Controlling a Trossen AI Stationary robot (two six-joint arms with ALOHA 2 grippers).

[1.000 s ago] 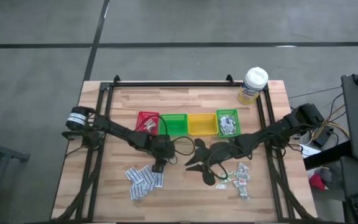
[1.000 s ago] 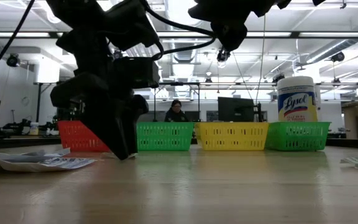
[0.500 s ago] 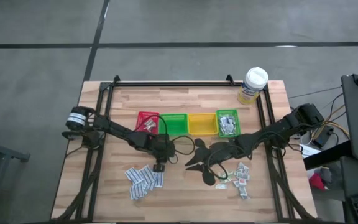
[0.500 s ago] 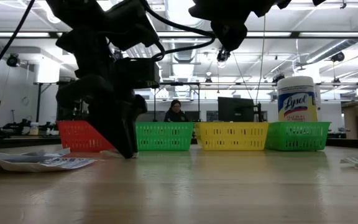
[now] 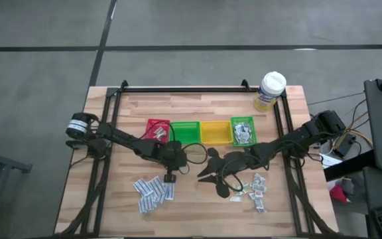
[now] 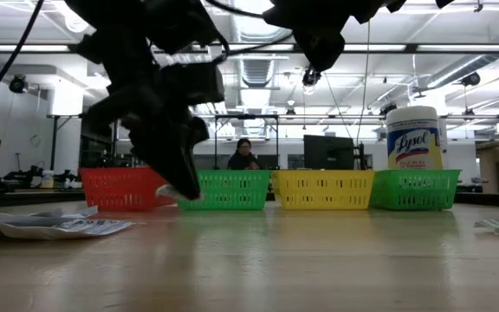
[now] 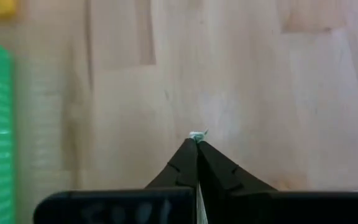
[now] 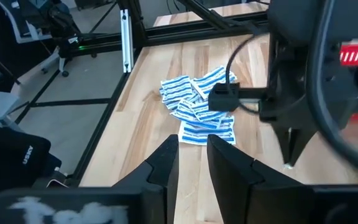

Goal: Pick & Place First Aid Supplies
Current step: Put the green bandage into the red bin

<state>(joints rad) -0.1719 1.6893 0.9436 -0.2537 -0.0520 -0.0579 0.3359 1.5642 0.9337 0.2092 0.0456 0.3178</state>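
The first aid supplies are small flat sachets. A white-blue heap (image 5: pixel 154 192) lies near the front left, also seen in the right wrist view (image 8: pixel 197 106), and a mixed heap (image 5: pixel 257 186) lies at the front right. My left gripper (image 5: pixel 170 177) hangs just above the bare wood in front of the green bin beside the red one, shut on one tiny pale sachet (image 7: pixel 197 134). My right gripper (image 5: pixel 204 174) hovers at mid table with its fingers (image 8: pixel 166 163) open and nothing between them. My left gripper pinches the tiny pale sachet between its two fingers, right at their free ends; only an edge of it (image 7: pixel 197 134) sticks out past the tips. The fingers slant down from above. The sachet (image 6: pixel 171 191) hangs clear of the table.
A row of bins stands at mid table: red, green (image 5: pixel 186 132), yellow (image 5: pixel 215 132) and a second green one (image 5: pixel 242 123), the red and the last holding sachets. A yellow wipes tub (image 5: pixel 269 91) stands at the far right. Black frame rails (image 5: pixel 105 166) run along the sides.
My left gripper has shut its open fingers on the small sachet on the wood and has come up a little, so the sachet now hangs just off the table. The right arm has kept still.
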